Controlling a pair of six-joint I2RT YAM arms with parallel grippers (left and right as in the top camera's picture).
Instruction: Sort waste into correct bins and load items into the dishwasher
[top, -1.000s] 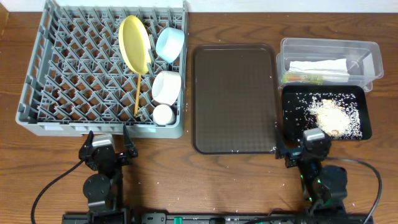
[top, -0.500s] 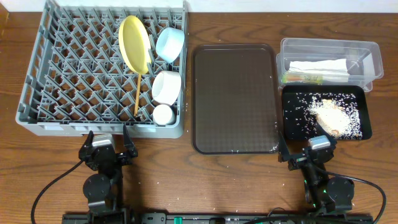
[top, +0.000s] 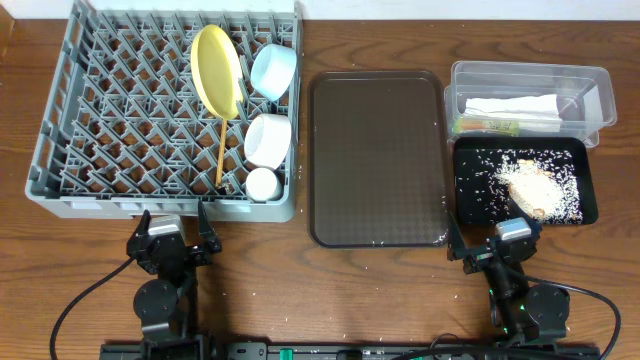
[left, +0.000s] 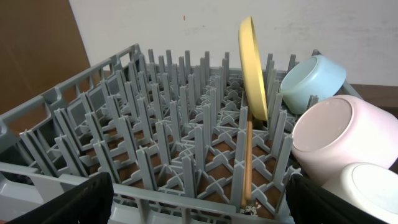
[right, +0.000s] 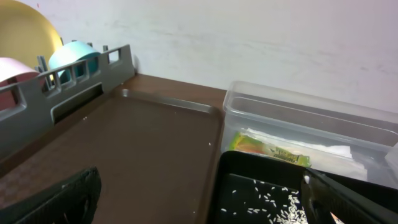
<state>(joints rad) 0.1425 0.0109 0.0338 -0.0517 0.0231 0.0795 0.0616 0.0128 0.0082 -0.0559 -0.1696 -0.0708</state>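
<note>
While left fingers (left: 68, 205) and right fingers (right: 56, 200) gape empty, brown tray (top: 377, 160) between dish rack (top: 120, 120) and clear tub (top: 530, 67).

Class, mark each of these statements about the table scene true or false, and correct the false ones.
1. The yellow round plate stands on edge in the large grey plastic dish rack. True.
2. The white bowl sits on the brown serving tray. False: the white bowl is in the rack; the brown tray carries no dishes.
3. The crumpled white paper napkin lies in the clear plastic rectangular tub. True.
4. The loose white rice lies in the clear tub. False: the rice lies in the shallow glossy black tray.
</note>
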